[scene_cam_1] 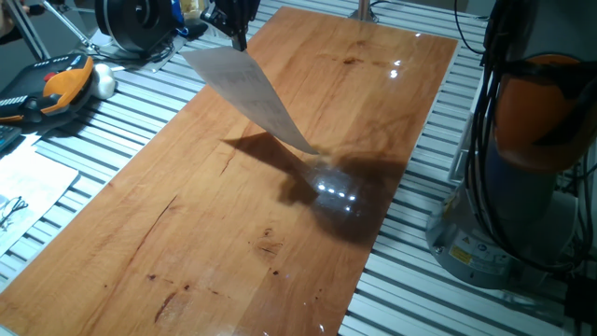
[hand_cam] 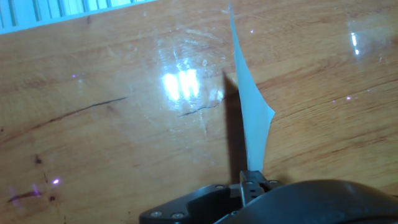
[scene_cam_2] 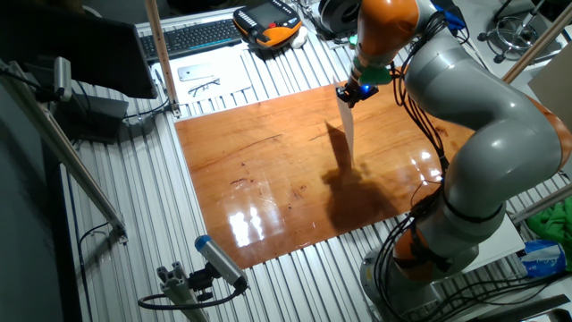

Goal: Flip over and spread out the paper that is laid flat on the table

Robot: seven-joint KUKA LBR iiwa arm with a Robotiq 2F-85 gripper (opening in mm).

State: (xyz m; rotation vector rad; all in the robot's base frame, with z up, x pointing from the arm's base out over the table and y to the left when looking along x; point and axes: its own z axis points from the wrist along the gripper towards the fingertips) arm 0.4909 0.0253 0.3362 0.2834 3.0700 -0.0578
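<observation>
End effector (scene_cam_1: 235, 31) pinched closed on one edge of the paper (scene_cam_1: 250, 93); sheet hangs above the bench (scene_cam_1: 187, 233), lower corner near or touching the wood, can't tell which. My plan: carry the held edge over past the low corner, lower slowly so it unrolls flat, then release. Faint rows of print on sheet, unreadable. No brands legible.

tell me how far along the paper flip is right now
Done: the paper is picked up, pinched at its top edge by the hand and hanging above the table, with its shadow on the wood below. In hand: the lift and turn, as the sheet hangs edge-on in the other fixed view; whether its low corner touches the wood is unclear. Left: laying it down on its other face and spreading it flat.
</observation>
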